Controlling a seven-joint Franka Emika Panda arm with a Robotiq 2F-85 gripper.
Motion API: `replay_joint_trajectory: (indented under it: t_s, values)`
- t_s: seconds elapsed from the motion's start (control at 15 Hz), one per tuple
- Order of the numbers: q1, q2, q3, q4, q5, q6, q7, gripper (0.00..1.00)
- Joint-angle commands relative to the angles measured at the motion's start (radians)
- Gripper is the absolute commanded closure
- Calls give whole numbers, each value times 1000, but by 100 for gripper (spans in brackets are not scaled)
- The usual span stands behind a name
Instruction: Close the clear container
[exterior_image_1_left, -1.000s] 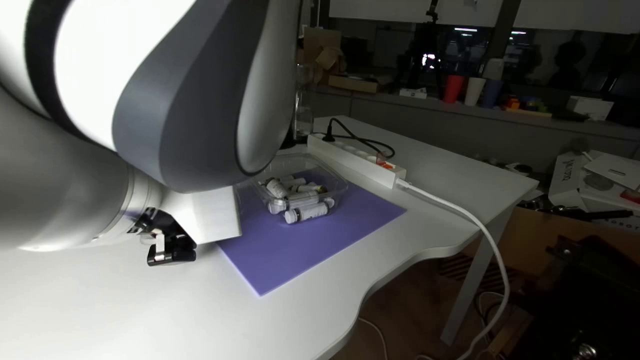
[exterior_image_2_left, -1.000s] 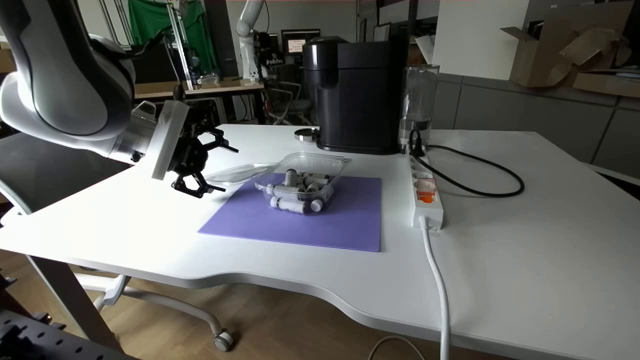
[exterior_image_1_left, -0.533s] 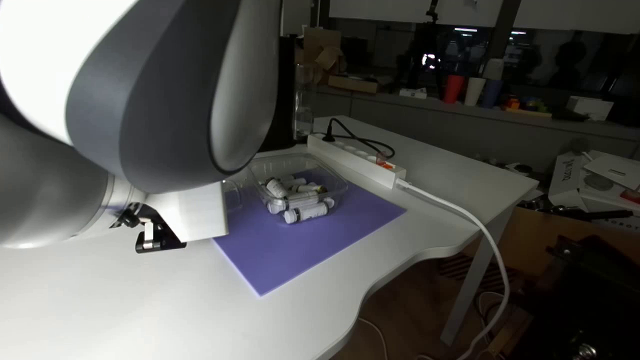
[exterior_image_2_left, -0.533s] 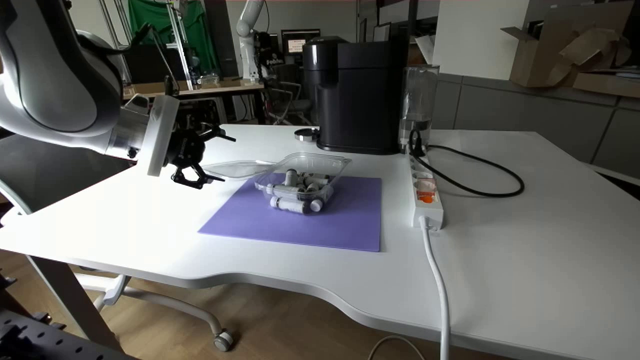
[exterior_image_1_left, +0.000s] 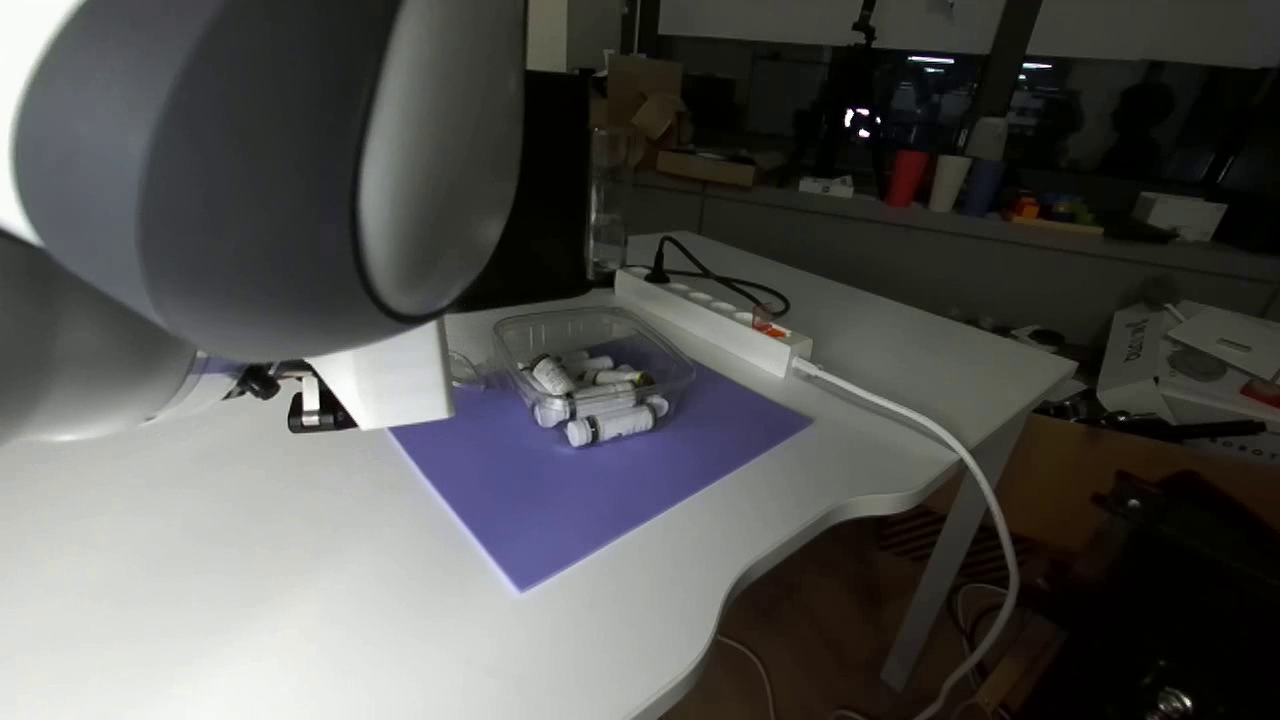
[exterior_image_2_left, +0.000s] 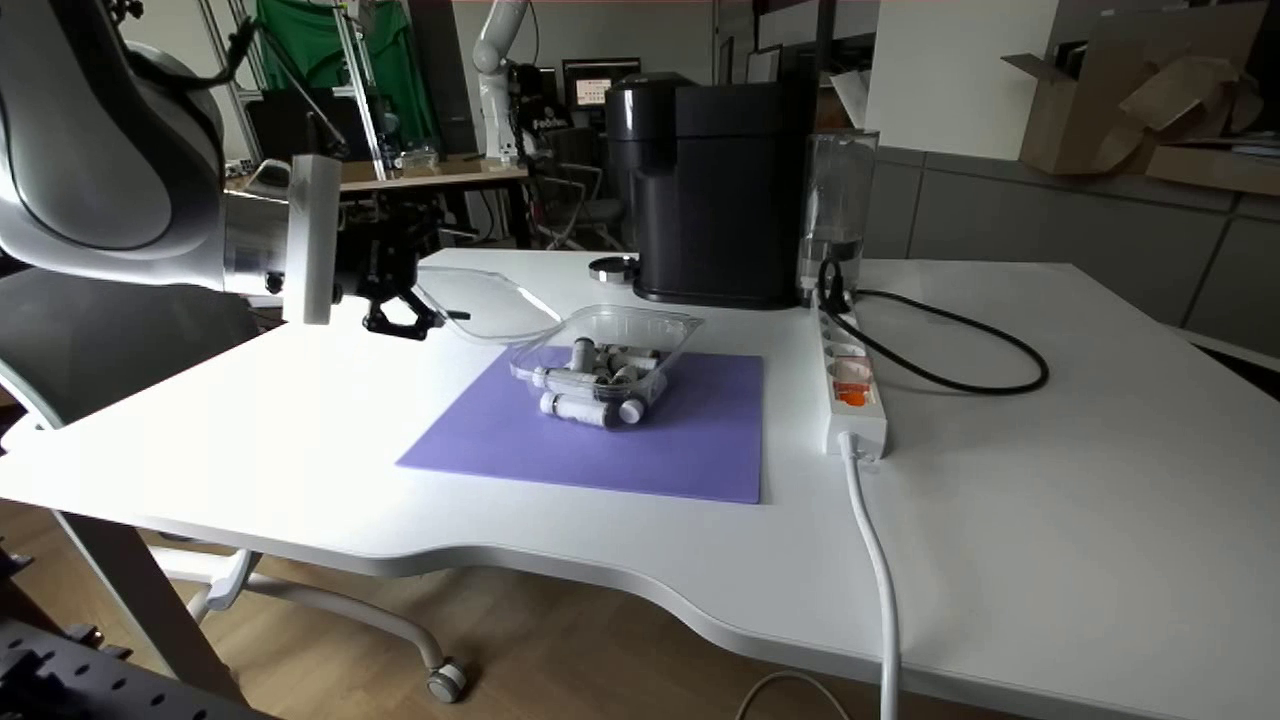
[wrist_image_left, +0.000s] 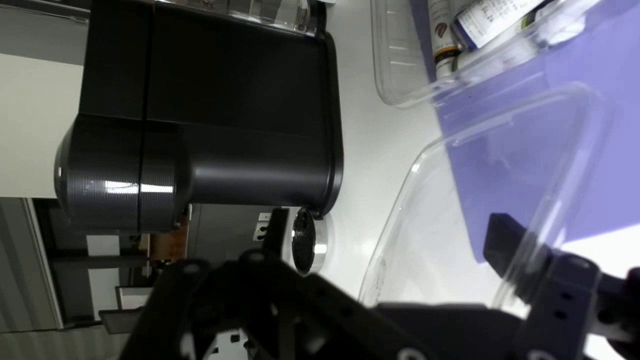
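White counter (exterior_image_2_left: 1050, 530), near edge curved; white cable (exterior_image_2_left: 882, 570) passes over that edge in both exterior views. Purple mat (exterior_image_2_left: 560, 460) lies flat, set back from the edge. Power strip (exterior_image_2_left: 855, 425) just beside the mat, running toward the far edge. Clear container (exterior_image_2_left: 632, 322) upright on the mat's far part, top open; white-labelled vials (exterior_image_1_left: 600, 397) heaped inside. Clear lid (wrist_image_left: 435, 240) just beside it, apparently tilted. Gripper (exterior_image_2_left: 470, 274) by the lid, toward the counter's far left corner in an exterior view; fingers well apart. Wrist view: one fingertip (wrist_image_left: 500, 242) overlaps the lid's rim; contact cannot be told. Black machine (exterior_image_2_left: 715, 190) stands near the far edge, clear tank (exterior_image_2_left: 838, 190) beside it.
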Motion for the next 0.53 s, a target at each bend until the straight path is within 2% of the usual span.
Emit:
replay_joint_trajectory:
  t_s: [0.0, 0.47]
  values:
    - [-9, -76, 7, -38, 50, -15, 19, 0]
    - [-42, -178, -9, -80, 196, 27, -7, 0]
